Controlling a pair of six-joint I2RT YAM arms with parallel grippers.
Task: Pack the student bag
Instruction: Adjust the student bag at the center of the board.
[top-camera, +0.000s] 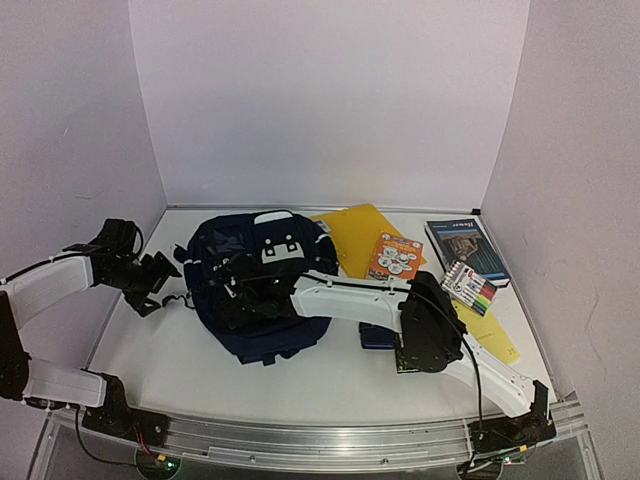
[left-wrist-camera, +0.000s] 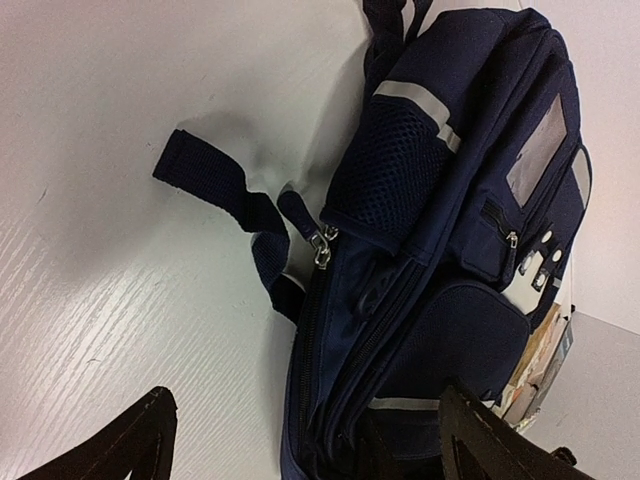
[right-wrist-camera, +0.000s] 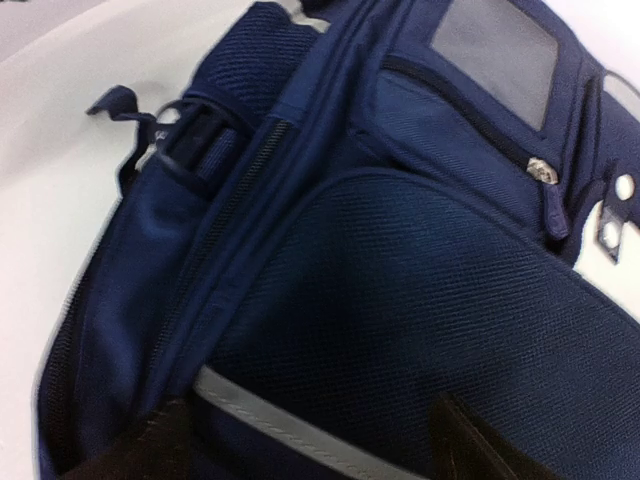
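The student bag (top-camera: 258, 285), navy with thin white stripes and a white front patch, lies on the table left of centre. My left gripper (top-camera: 163, 278) hovers just off its left side, open, close to a loose strap (left-wrist-camera: 215, 187). In the left wrist view the bag (left-wrist-camera: 440, 240) shows its side, with the zipper pulls (left-wrist-camera: 322, 245) together; the left gripper (left-wrist-camera: 310, 455) spans its lower corner without closing. My right arm stretches across the bag, its gripper (top-camera: 240, 297) over the front pocket. The right gripper (right-wrist-camera: 310, 455) is open, and the bag (right-wrist-camera: 400, 300) fills that view.
Right of the bag lie a yellow folder (top-camera: 358, 235), an orange sticker card (top-camera: 395, 256), a dark book (top-camera: 466, 250), a pack of markers (top-camera: 470, 287) and a small navy wallet (top-camera: 377, 338) beneath the right arm. Walls enclose the table on three sides.
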